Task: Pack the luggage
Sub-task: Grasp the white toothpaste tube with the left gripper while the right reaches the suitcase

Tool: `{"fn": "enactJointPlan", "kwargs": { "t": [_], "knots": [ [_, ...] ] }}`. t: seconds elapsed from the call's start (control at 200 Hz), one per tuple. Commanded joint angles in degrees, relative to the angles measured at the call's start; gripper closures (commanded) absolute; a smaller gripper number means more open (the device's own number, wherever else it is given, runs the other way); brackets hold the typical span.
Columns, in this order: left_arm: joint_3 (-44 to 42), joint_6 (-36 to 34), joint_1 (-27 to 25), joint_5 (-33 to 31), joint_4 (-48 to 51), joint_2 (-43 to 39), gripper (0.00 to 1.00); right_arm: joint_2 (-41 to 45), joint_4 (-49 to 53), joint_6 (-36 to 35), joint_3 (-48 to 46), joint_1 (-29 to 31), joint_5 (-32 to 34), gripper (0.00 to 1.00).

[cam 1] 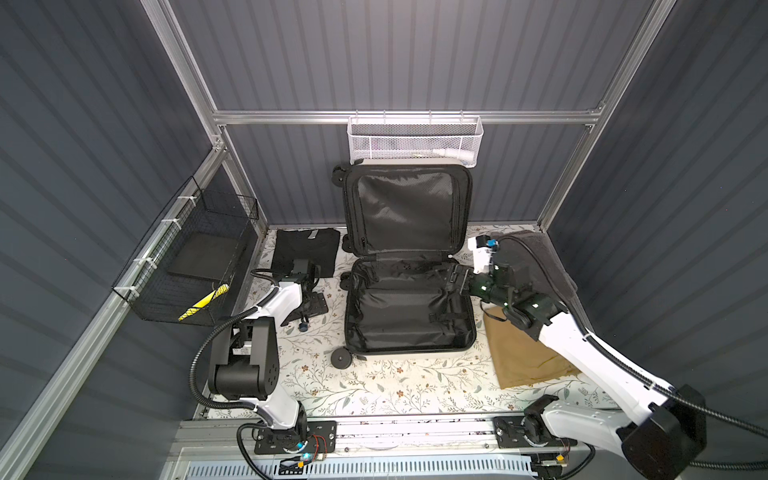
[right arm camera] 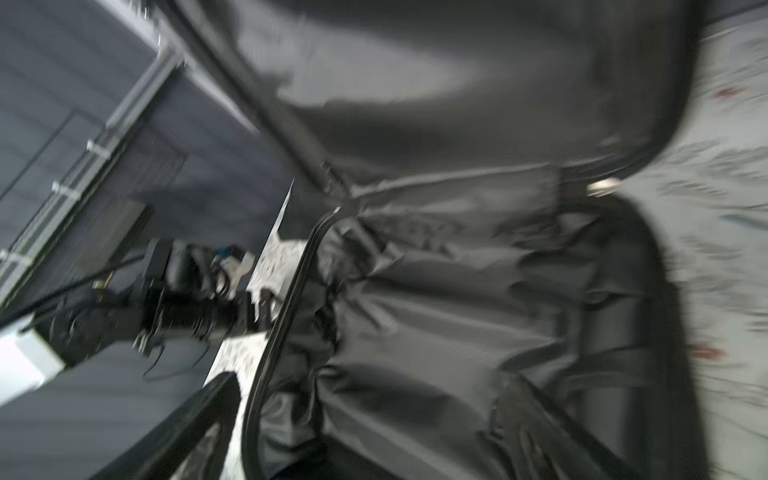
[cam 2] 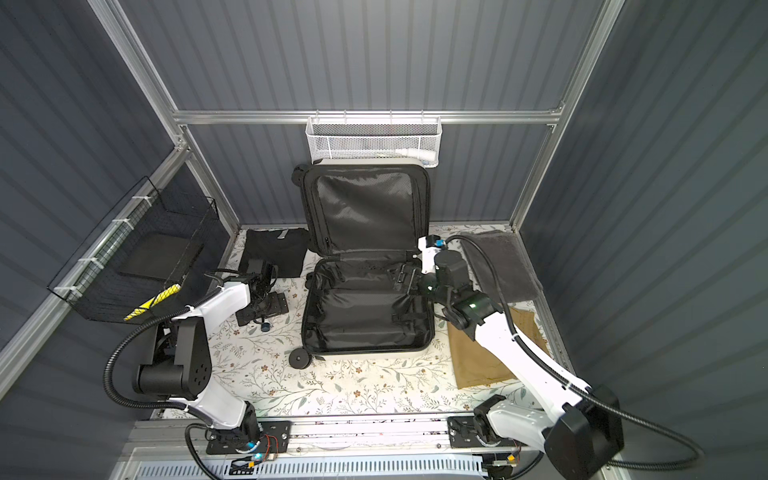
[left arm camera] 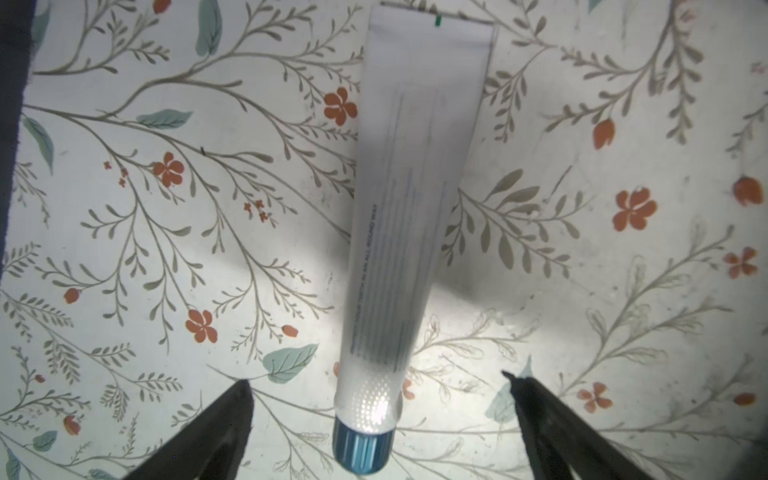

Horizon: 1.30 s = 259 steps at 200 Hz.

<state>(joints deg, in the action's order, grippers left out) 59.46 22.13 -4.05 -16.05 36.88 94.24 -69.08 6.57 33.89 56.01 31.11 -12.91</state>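
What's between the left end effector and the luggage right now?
Only bare floral tablecloth, seen in both top views. The toothpaste tube sits under the left end effector, not toward the luggage.

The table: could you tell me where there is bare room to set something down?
Bare strip: between the luggage and the front rail. Left is crowded by the black garment and toothpaste; right by the tan cloth and towel.
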Motion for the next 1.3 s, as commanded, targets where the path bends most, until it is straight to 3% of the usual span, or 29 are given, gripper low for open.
{"fn": "enactJointPlan", "kwargs": {
  "t": [0.0, 0.25, 0.981, 1.291],
  "knots": [
    [2.5, -0.5, 0.8, -0.4, 1.7, 2.0, 0.01, -2.8, 2.9, 0.9, 3.2, 3.4, -2.8, 0.01],
    [3.5, -2.4, 1.8, 1.4, 0.1, 4.6, 0.10, -7.0, 1.5, 3.4, 5.0, 8.1, -2.1, 0.02],
    [-0.2, -3.4, 2.3, 5.7, -5.0, 6.4, 0.43, -8.3, 2.8, 3.6, 5.9, 8.2, -1.5, 0.02],
    [-3.6, -2.8, 2.3, 6.4, -5.9, 4.0, 0.52, -9.5, 3.4, 3.7, 7.2, 8.2, -1.7, 0.02]
  ]
}}
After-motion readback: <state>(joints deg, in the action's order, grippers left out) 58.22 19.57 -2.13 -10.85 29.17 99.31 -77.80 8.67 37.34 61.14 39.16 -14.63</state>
